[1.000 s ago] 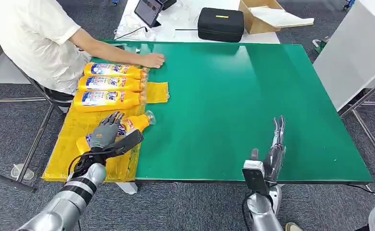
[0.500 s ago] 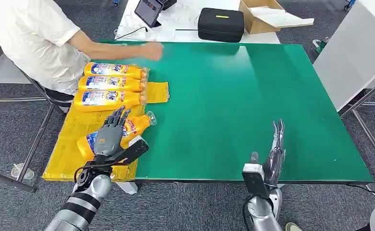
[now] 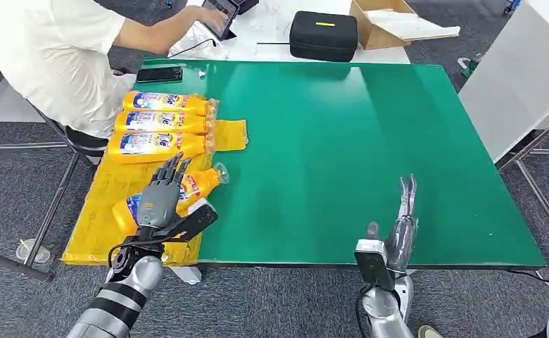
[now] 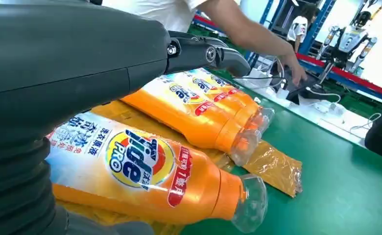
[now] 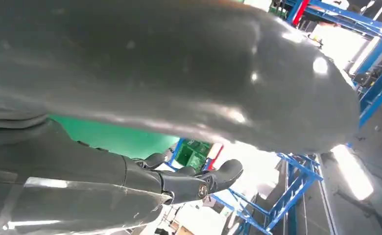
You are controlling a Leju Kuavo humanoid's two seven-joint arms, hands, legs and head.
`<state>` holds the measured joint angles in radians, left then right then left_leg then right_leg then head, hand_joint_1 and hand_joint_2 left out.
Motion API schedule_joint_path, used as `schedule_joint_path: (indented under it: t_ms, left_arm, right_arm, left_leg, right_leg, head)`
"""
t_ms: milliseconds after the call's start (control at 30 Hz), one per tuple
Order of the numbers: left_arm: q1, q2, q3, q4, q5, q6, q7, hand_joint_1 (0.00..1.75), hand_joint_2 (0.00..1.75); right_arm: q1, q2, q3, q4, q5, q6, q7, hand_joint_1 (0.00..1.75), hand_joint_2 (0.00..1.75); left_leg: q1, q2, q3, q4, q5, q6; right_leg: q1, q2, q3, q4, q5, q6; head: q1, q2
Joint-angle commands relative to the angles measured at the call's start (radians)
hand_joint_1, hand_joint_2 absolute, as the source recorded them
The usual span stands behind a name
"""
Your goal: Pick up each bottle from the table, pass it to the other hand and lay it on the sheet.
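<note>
The left hand (image 3: 160,199) hovers over the near left part of the green bench (image 3: 370,141), fingers spread and holding nothing, just above the nearest bottle (image 3: 187,189). That bottle, orange with a clear cap, lies on its side on the yellow sheet (image 3: 110,211), slightly tilted, its cap pointing right and reaching past the sheet's edge onto the green surface. In the left wrist view the same bottle (image 4: 145,171) lies just beside the hand, label up.

Farther back on the sheet three more bottles (image 3: 160,122) lie side by side in a row, touching one another, caps pointing right.

The right hand (image 3: 402,222) stands at the bench's near edge, right of centre, well apart from the bottles, fingers straight and pointing away, holding nothing.

At the far left a person (image 3: 46,49) in a white shirt reaches toward a tablet (image 3: 217,14) beyond the bench. A dark phone (image 3: 158,74) lies at the far left corner, and a black case (image 3: 323,34) sits behind the far edge.
</note>
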<state>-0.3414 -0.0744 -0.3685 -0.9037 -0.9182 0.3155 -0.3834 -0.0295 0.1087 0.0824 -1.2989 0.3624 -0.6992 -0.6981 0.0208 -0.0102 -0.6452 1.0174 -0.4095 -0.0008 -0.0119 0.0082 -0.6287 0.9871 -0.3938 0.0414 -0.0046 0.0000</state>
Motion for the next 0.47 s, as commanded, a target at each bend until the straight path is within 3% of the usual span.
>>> schedule_joint_path:
  t_ms: [33,67,100,133,167,200,300,333,433,467]
  left_arm:
    - [-0.021,0.021,-0.035,0.015,0.004,-0.002,0.001,0.00,1.75]
    - [-0.021,0.021,-0.035,0.015,0.004,-0.002,0.001,0.00,1.75]
    - [0.114,-0.230,0.216,-0.146,0.255,-0.254,-0.158,0.00,1.75]
    - [0.206,-0.274,0.170,-0.269,0.758,-0.207,-0.114,0.00,1.75]
    - [0.227,-0.265,0.099,-0.297,0.933,-0.150,-0.106,0.00,1.75]
    - [0.237,-0.255,0.041,-0.317,0.940,-0.100,-0.115,0.00,1.75]
    - [0.238,-0.152,-0.115,-0.384,1.048,-0.003,-0.147,0.00,1.75]
    - [0.233,-0.138,-0.135,-0.389,1.069,0.013,-0.149,0.00,1.75]
    - [0.229,-0.108,-0.179,-0.405,1.088,0.038,-0.159,0.00,1.75]
    - [0.230,-0.105,-0.187,-0.409,1.086,0.043,-0.166,0.00,1.75]
  right_arm:
    - [-0.012,-0.008,-0.010,0.015,-0.004,0.001,0.000,0.00,0.00]
    - [-0.012,-0.008,-0.010,0.015,-0.004,0.001,0.000,0.00,0.00]
    - [0.036,0.010,0.054,-0.218,-0.256,0.252,0.000,0.00,0.00]
    - [0.048,0.072,0.130,-0.215,-0.288,0.418,0.000,0.00,0.00]
    - [0.047,0.082,0.166,-0.209,-0.280,0.381,0.000,0.00,0.00]
    - [0.048,0.091,0.178,-0.148,-0.313,0.398,0.000,0.00,0.00]
    - [0.053,0.058,0.205,-0.145,-0.299,0.339,0.000,0.00,0.00]
    - [0.054,0.056,0.205,-0.137,-0.299,0.326,0.000,0.00,1.75]
    - [0.058,0.065,0.196,-0.106,-0.300,0.298,0.000,0.00,1.75]
    - [0.057,0.068,0.196,-0.094,-0.305,0.299,0.000,0.00,1.75]
  left_leg:
    - [0.000,0.001,0.003,0.000,-0.001,0.001]
    - [-0.001,0.001,0.005,0.000,-0.002,0.001]
    - [-0.001,0.001,0.004,0.000,-0.001,0.001]
    - [-0.002,-0.001,-0.001,0.001,-0.001,0.002]
    - [-0.002,0.001,0.002,0.003,-0.004,0.002]
    - [-0.002,0.002,0.001,0.002,-0.003,0.002]
    - [0.000,0.002,0.002,0.000,-0.004,0.001]
    - [-0.001,0.005,0.006,0.000,-0.006,0.002]
    - [-0.002,0.001,0.002,-0.001,-0.003,0.001]
    - [-0.002,0.001,0.009,-0.001,-0.006,0.001]
  right_leg:
    - [0.000,0.000,0.002,0.000,-0.001,-0.001]
    - [0.000,-0.001,0.005,0.000,-0.002,-0.001]
    - [0.000,0.000,0.003,0.000,-0.001,-0.001]
    - [-0.001,-0.002,0.000,0.002,-0.002,0.000]
    - [-0.001,-0.001,0.002,0.003,-0.004,0.000]
    - [-0.001,0.001,0.001,0.003,-0.003,0.000]
    - [0.000,0.002,0.003,-0.001,-0.002,0.000]
    - [-0.001,0.004,0.005,0.000,-0.003,-0.001]
    - [-0.001,0.001,0.001,-0.001,-0.002,-0.001]
    - [-0.001,0.000,0.007,0.000,-0.005,-0.003]
  head:
    - [0.000,0.000]
    - [0.000,0.000]
    - [0.000,0.000]
    - [0.000,0.000]
    - [0.000,0.000]
    - [0.000,0.000]
    - [0.002,0.000]
    - [0.000,0.000]
    - [0.000,0.000]
    - [0.000,0.000]
